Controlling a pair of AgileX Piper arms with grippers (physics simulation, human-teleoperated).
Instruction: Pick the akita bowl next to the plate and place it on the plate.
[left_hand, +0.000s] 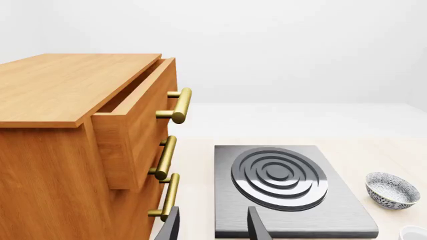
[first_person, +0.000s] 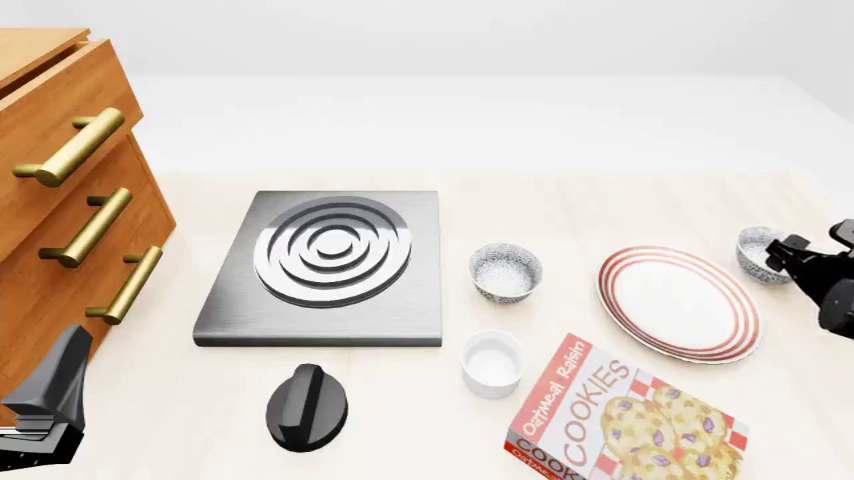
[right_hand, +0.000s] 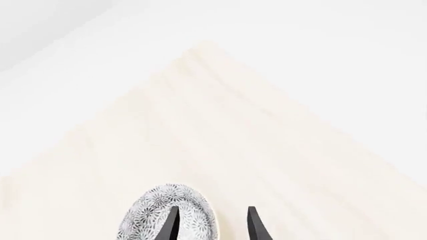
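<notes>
An akita bowl (first_person: 758, 250), grey-and-white speckled, sits just past the plate's right edge. A second akita bowl (first_person: 506, 271) stands between the stove and the plate (first_person: 678, 303), which is white with red rings. My right gripper (first_person: 787, 252) is at the right-hand bowl (right_hand: 160, 217). In the right wrist view it (right_hand: 212, 225) is open, with one finger over the bowl's inside and the other outside its rim. My left gripper (left_hand: 213, 227) is open and holds nothing, low by the drawer unit at the near left. The left wrist view shows the middle bowl (left_hand: 392, 190).
A grey stove plate (first_person: 327, 262) with a ringed burner lies centre-left, a black knob (first_person: 307, 405) in front of it. A wooden drawer unit (first_person: 67, 220) with brass handles stands at the left, top drawer ajar. A white cup (first_person: 491, 362) and a cookie box (first_person: 621, 425) lie near the front.
</notes>
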